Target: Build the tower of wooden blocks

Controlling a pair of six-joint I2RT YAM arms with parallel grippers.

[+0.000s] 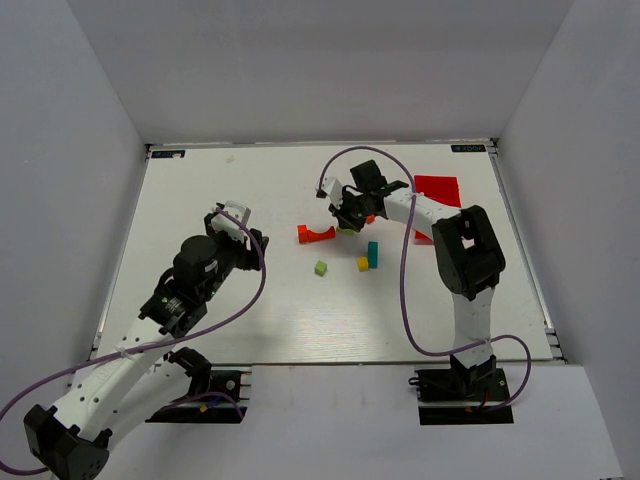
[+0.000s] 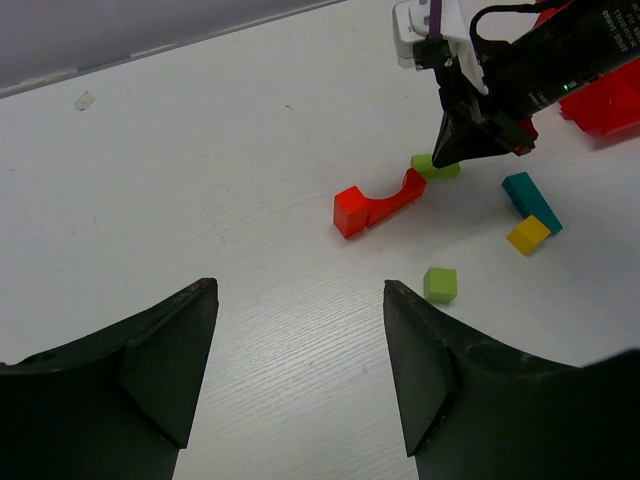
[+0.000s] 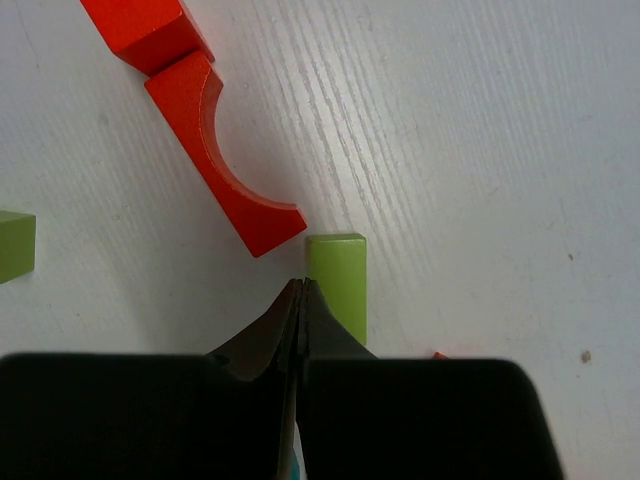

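A red arch (image 2: 385,200) lies on its side mid-table with a red block (image 3: 145,30) touching one end. Just beyond the arch's other end lies a lime-green bar (image 3: 340,275). My right gripper (image 3: 301,290) is shut with nothing between its fingers; its tips hang over the bar's left edge, close to the arch's corner (image 3: 270,225). Nearer me sit a lime-green cube (image 2: 440,284), a yellow cube (image 2: 527,235) and a teal bar (image 2: 531,200). My left gripper (image 2: 297,290) hovers open over bare table, well to the left of the blocks.
A red plastic bin (image 1: 438,190) stands at the back right, behind the right arm (image 1: 465,250). A sliver of an orange piece (image 3: 438,355) shows by the right gripper's body. White walls close in the table (image 1: 200,180) on three sides.
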